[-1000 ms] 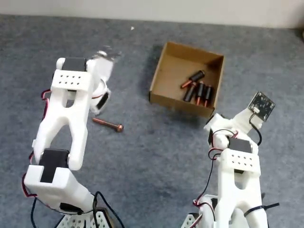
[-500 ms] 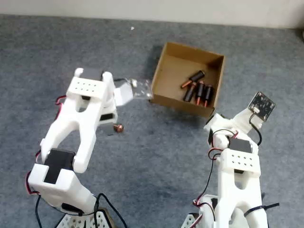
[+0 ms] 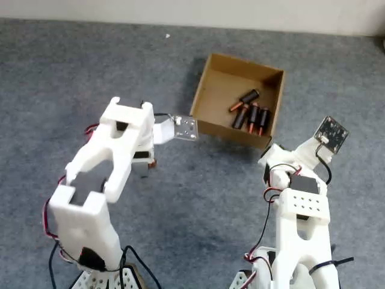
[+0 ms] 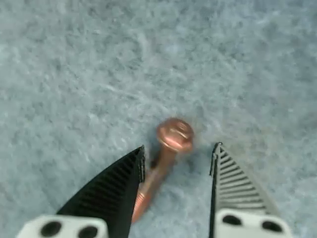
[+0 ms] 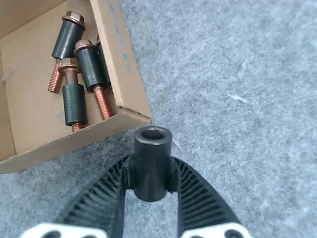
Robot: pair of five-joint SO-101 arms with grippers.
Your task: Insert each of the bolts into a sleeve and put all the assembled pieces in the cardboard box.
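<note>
Bolt [image 4: 167, 148] lies flat on the worktop [image 4: 74, 59] between the left fingers [image 4: 111, 191], which are spread wide. Its shank runs close along one finger, and contact appears likely but is unconfirmed. Sleeve [image 5: 151, 161] stands upright, clamped between the right fingers [image 5: 195, 198], just beside the cardboard box [image 5: 119, 59]. The box holds four assembled pieces [image 3: 253, 115].

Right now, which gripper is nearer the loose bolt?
Left. The left gripper straddles the bolt, jaws open; the right gripper holds a sleeve beside the cardboard box, away from the bolt.
</note>
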